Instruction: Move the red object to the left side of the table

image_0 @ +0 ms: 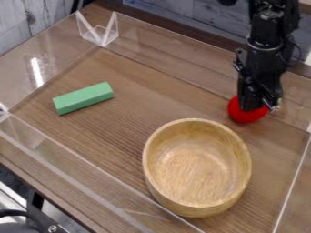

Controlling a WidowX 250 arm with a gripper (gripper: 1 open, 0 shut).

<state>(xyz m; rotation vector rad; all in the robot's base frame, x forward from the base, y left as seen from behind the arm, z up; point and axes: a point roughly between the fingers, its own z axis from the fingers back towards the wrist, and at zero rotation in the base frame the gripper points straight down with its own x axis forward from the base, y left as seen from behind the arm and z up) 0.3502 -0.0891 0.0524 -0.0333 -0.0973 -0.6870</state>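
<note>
The red object sits on the table at the right side, just beyond the wooden bowl. Only its lower red part shows; its top is hidden by the fingers. My gripper points straight down over it, its black fingers drawn in against the red object's upper part. The red object still rests on the wood.
A large wooden bowl stands near the front right, close to the red object. A green rectangular block lies at the left. Low clear acrylic walls border the table on all sides.
</note>
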